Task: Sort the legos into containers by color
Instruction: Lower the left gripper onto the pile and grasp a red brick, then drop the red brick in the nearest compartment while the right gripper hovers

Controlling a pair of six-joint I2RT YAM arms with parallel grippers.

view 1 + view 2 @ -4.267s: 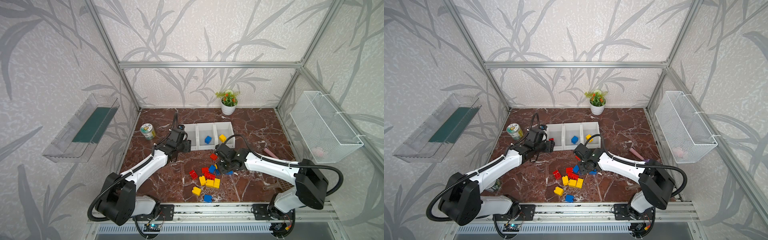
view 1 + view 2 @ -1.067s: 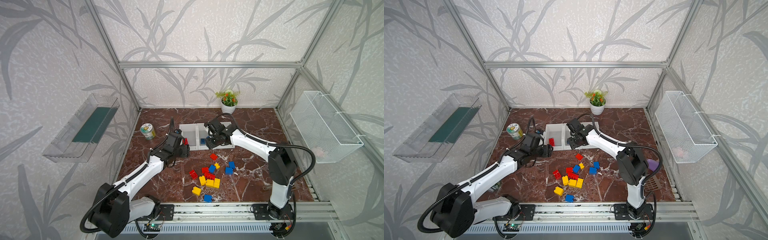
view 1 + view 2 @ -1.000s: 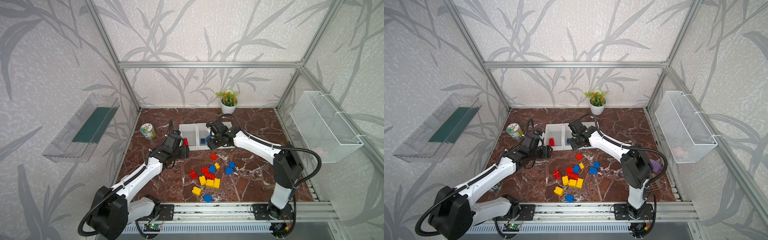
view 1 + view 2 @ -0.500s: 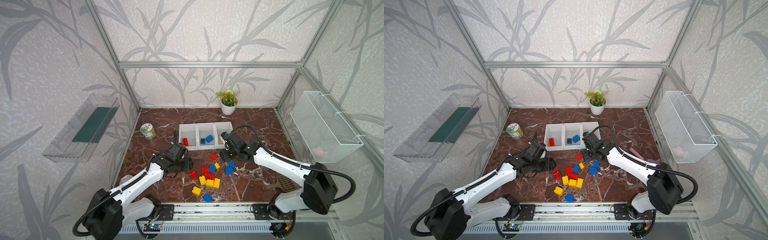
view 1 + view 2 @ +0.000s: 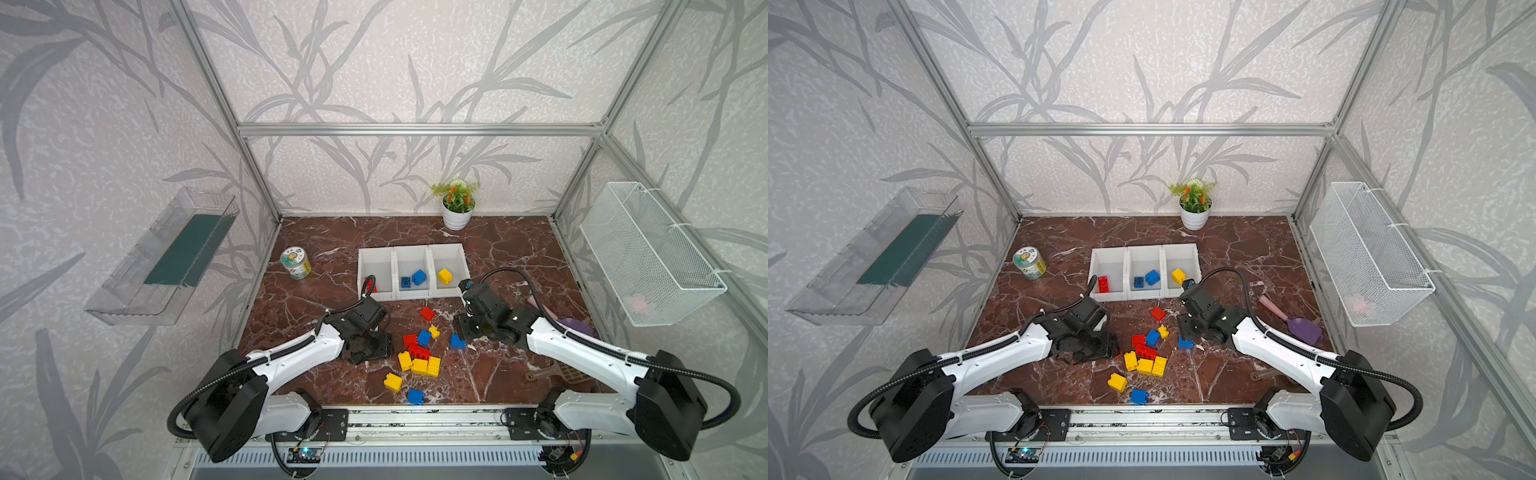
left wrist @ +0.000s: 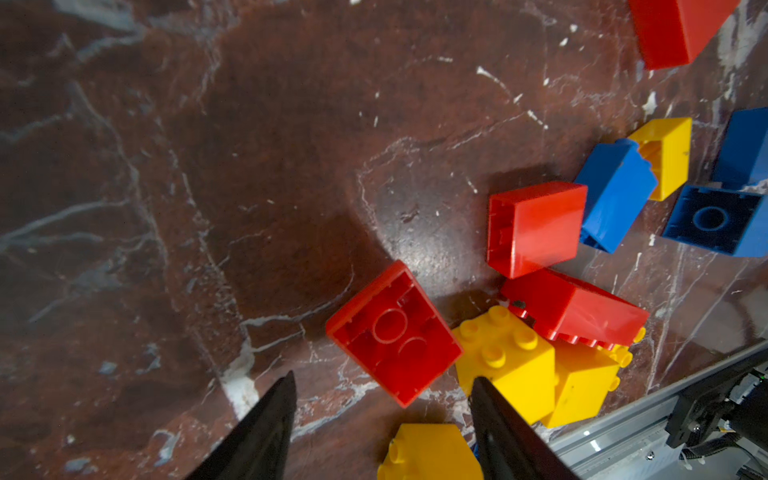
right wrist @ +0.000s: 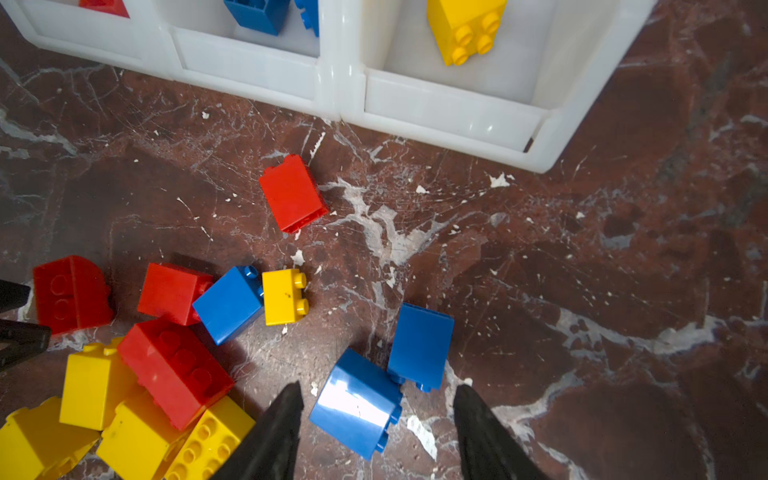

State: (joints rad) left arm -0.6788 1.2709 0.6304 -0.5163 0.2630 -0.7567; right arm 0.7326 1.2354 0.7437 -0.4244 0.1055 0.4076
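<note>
Glossy moulded plastic legos [image 7: 357,403] lie just ahead of the matt black right gripper [image 7: 376,386]. The counter [image 7: 582,270] beneath looks like polished, veined red-brown marble. The containers [image 7: 449,108] beyond are smooth white plastic.

Potted plant [image 5: 456,208]: rear of counter [image 5: 519,249].
Jar [image 5: 295,263]: near left edge.
Clear tray [image 5: 166,257]: left wall.
Wire basket [image 5: 648,253]: right wall.

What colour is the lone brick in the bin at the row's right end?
Yellow. The brick in the end bin shows best in the right wrist view.
</note>
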